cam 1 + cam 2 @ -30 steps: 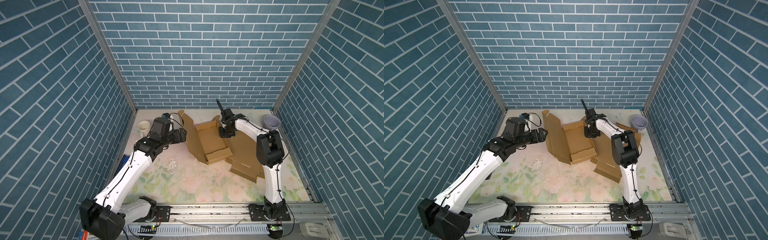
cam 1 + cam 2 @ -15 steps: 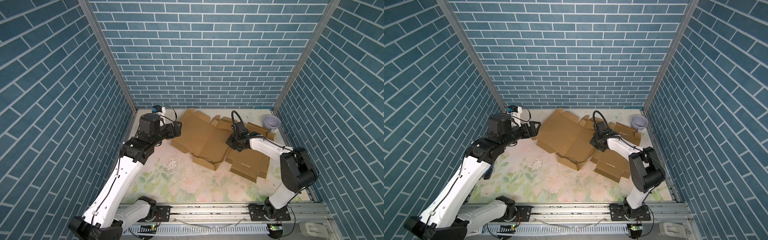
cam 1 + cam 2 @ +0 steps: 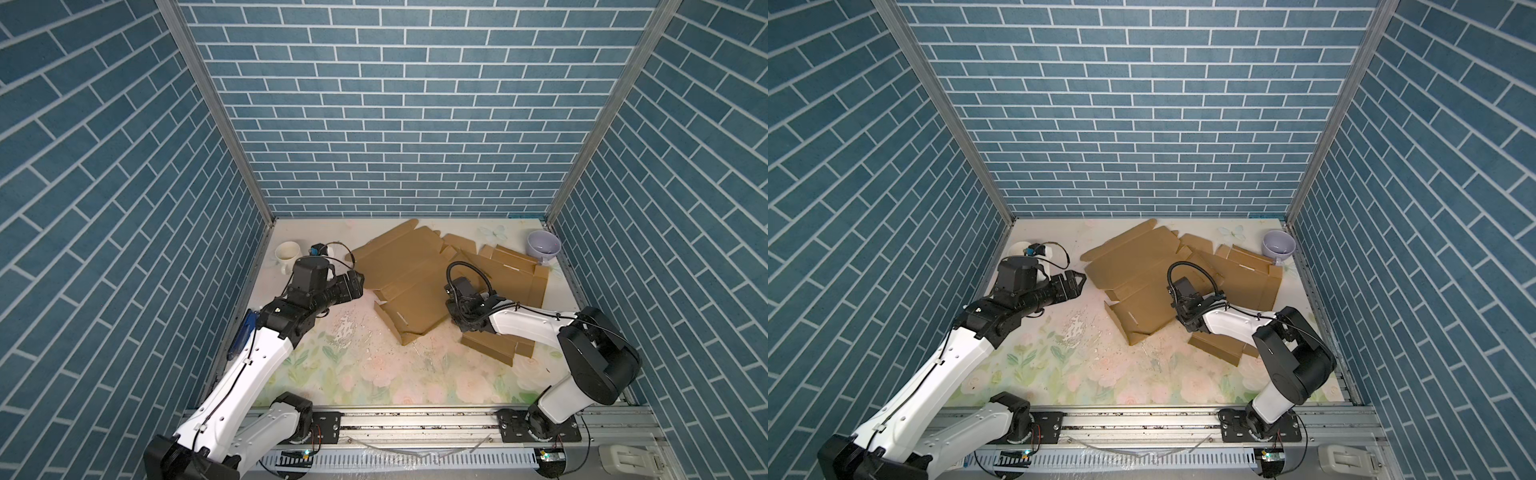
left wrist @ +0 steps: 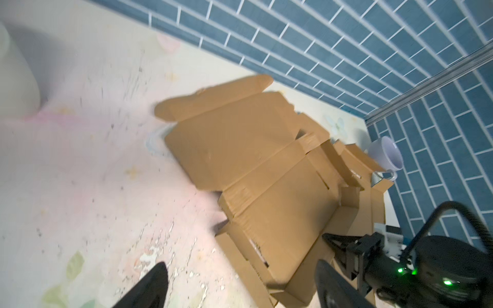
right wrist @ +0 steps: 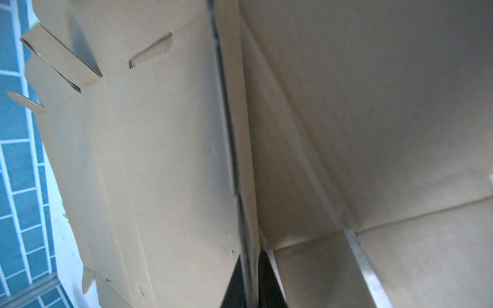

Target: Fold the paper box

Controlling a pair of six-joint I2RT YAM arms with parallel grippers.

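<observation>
1. The paper box (image 3: pixel 405 282) lies opened out and almost flat on the table (image 3: pixel 374 382), brown face up. It is spread right between the two grippers, and its near flap is kinked up along a crease.
2. The right gripper (image 5: pixel 250 269) has it! The two dark fingertips are pinched tight on a thin edge of the box, which runs straight out from between them in the wrist view. In both top views that grip sits on the side of the box facing the right arm, and the arm reaches in low over the cardboard.
3. The left gripper (image 3: pixel 1077 284) has its jaws spread wide with nothing between them. It points at the opposite edge of the box, held well above the table and not touching it.
4. A second cardboard sheet (image 3: pixel 513 270) lies beyond the right gripper, tucked partly under the box. A folded cardboard strip (image 3: pixel 494 347) pokes out beneath the right arm.
5. A white cup (image 3: pixel 287 253) stands just behind the left gripper's wrist.
6. A lilac cup (image 3: pixel 543 248) sits well beyond the right gripper, past the second sheet.
7. White flecks (image 3: pixel 345 328) litter the table between the left gripper and the box's near flap.
</observation>
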